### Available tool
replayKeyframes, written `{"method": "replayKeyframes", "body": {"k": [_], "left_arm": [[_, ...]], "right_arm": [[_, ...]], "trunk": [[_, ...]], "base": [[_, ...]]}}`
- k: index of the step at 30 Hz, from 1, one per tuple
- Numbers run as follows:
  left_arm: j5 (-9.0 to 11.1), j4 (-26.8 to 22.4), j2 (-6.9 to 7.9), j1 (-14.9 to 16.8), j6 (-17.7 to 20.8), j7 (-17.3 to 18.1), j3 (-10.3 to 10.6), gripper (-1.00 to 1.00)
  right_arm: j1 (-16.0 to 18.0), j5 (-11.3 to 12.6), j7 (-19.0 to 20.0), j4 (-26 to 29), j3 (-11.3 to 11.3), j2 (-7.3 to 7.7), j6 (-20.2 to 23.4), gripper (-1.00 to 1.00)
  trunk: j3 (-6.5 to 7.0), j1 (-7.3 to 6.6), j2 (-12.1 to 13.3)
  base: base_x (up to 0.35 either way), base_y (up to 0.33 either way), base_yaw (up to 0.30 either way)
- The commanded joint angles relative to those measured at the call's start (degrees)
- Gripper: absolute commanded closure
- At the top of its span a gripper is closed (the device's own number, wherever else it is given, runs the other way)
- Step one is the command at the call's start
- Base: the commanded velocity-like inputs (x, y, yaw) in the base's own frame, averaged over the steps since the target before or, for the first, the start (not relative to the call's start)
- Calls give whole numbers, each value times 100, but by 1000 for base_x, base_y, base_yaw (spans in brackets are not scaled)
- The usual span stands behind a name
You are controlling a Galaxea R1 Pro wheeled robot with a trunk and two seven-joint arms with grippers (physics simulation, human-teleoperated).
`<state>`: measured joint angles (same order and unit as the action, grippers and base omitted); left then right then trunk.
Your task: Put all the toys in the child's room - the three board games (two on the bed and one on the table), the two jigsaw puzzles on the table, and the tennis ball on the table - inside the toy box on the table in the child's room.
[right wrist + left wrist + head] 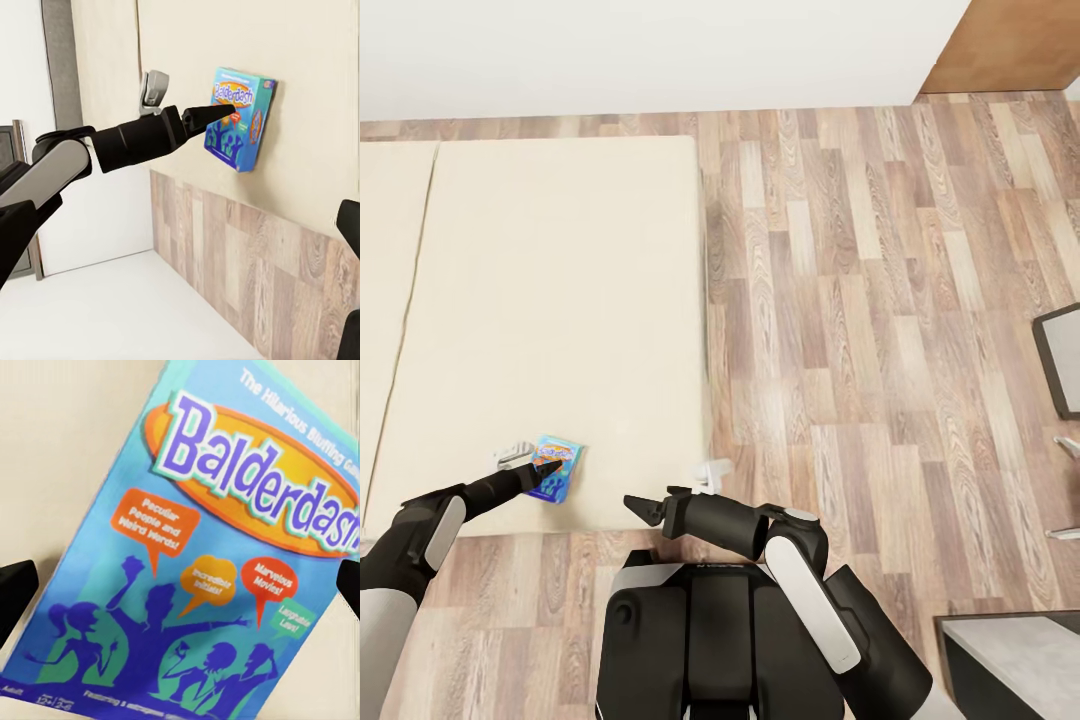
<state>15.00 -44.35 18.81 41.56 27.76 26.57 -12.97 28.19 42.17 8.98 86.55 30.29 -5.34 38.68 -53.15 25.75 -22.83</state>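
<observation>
From the head camera, the bed [560, 300] lies wide and cream-coloured across the left of the room, a seam running down its far left part, with wood-plank floor [880, 300] to its right and along its near edge. One board game [554, 467] — a flat blue box with an orange patch — lies on the mattress close to the near edge. The left end effector [538, 470] reaches in from the lower left, its dark fingers lying over the box; whether they pinch it cannot be told from here. The right end effector [645, 509] hangs just off the bed's near edge with its fingers parted, gripping nothing. A corner of the grey tabletop [1020, 650] shows at the lower right.

Looking along the left arm's fingers, the board game [217, 562] sits close up and tilted, its lid reading "Balderdash" in purple on an orange oval, silhouetted figures and speech bubbles below. Dark fingertips [15, 592] stand at either edge of the picture, spread wide of the lid and clear of it — open.

From the right arm's camera, the left arm [112, 146] stretches across to the game box [240, 116], its tip overlapping the lid in view, not touching it. The box lies flat on the cream mattress [315, 75], near the bed's edge, with the plank floor beyond.
</observation>
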Motion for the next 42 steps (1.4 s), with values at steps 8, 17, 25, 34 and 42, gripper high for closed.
{"method": "replayKeyframes", "body": {"k": [8, 17, 25, 34, 42], "left_arm": [[38, -3, 0, 1, 46, 17, -13, -100], [38, -3, 0, 1, 51, 22, -18, -100], [45, -3, 0, 1, 54, 23, -21, -100], [54, -3, 0, 1, 54, 23, -22, -100], [64, -3, 5, 1, 62, 23, -24, -100]], "right_arm": [[2, -7, 16, 2, -5, -2, 25, -100], [2, -7, 16, 2, -4, -2, 25, -100], [2, -7, 16, 5, -5, -2, 25, -100], [2, -7, 16, 9, -5, -2, 25, -100], [2, -7, 16, 10, -5, -2, 25, -100]], "trunk": [[-6, 3, -9], [-6, 3, -9], [-6, 3, -9], [-6, 3, -9], [-6, 3, -9]], "base": [[0, -27, 0], [0, -107, 0], [0, -84, 0], [0, -85, 0], [0, -151, 0]]}}
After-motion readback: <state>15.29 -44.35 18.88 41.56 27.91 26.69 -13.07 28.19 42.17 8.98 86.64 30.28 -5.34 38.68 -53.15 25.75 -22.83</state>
